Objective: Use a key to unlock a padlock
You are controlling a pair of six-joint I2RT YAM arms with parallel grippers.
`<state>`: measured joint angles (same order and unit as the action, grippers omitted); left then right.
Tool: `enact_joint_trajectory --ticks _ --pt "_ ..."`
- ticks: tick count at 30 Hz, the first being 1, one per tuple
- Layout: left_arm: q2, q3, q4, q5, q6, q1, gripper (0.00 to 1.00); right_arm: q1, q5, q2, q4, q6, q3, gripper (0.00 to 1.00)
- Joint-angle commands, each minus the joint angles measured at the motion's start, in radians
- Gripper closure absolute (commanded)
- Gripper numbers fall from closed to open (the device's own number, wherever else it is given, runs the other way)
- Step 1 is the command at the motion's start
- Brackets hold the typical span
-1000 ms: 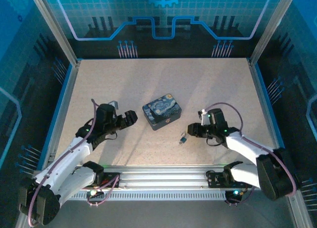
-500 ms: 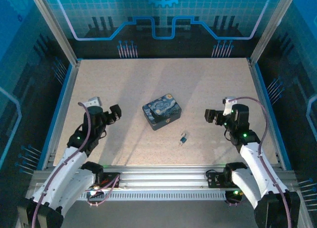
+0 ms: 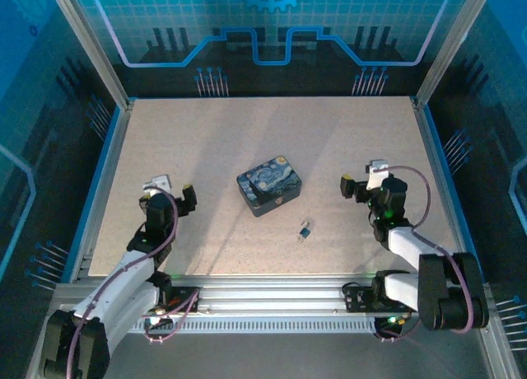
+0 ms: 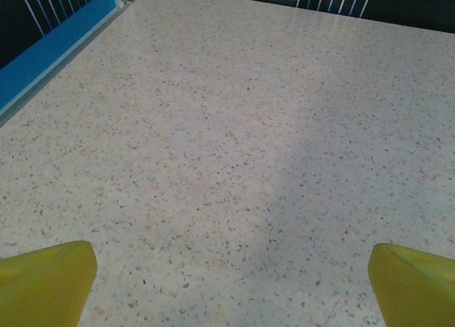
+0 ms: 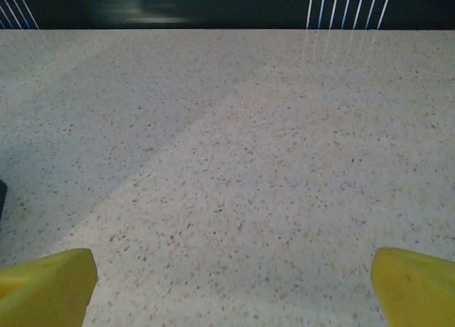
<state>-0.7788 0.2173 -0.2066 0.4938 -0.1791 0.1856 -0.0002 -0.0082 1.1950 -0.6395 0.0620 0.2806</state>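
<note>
Tiny padlock (image 3: pixel 305 226) on speckled surface (image 3: pixel 247 140), key (image 3: pixel 300 236) just beside it, starry blue tin (image 3: pixel 269 185) near, left jaws and right jaws wide apart, empty, well apart from both.

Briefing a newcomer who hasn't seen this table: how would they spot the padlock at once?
Find the blue painted tin in the middle of the speckled table. Just toward the near edge and slightly right of it lies the padlock. It is a tiny dark greyish-blue thing, far smaller than the tin.
</note>
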Motion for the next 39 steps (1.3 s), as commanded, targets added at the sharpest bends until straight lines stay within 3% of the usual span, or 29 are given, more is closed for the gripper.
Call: enact_joint_trajectory --ticks 1,9,13,20,25,26,39 --pt "-0.029 -0.023 -0.177 0.008 0.071 -0.012 0.01 0.002 -0.011 0.067 -0.187 -0.035 0.002 0.00" --pt "-0.322 -0.037 -0.563 -0.087 0.171 -0.036 0.01 0.010 -0.026 0.271 -0.287 -0.046 0.039 0.00" --pt "-0.518 -0.015 -0.790 -0.129 0.216 -0.059 0.01 0.034 0.004 0.310 -0.105 -0.065 0.157 0.00" --pt "-0.825 0.029 -1.067 -0.207 0.242 -0.087 0.01 0.047 0.028 0.308 -0.109 -0.072 0.154 0.00" --pt "-0.780 0.135 -0.781 -0.225 0.197 -0.111 0.01 0.052 0.037 0.308 -0.108 -0.076 0.155 0.00" --pt "-0.776 0.156 -0.738 -0.277 0.171 -0.146 0.01 0.052 0.037 0.308 -0.107 -0.075 0.155 0.00" --pt "-0.772 0.150 -0.742 -0.309 0.151 -0.173 0.01 0.053 0.039 0.310 -0.108 -0.075 0.156 0.00"
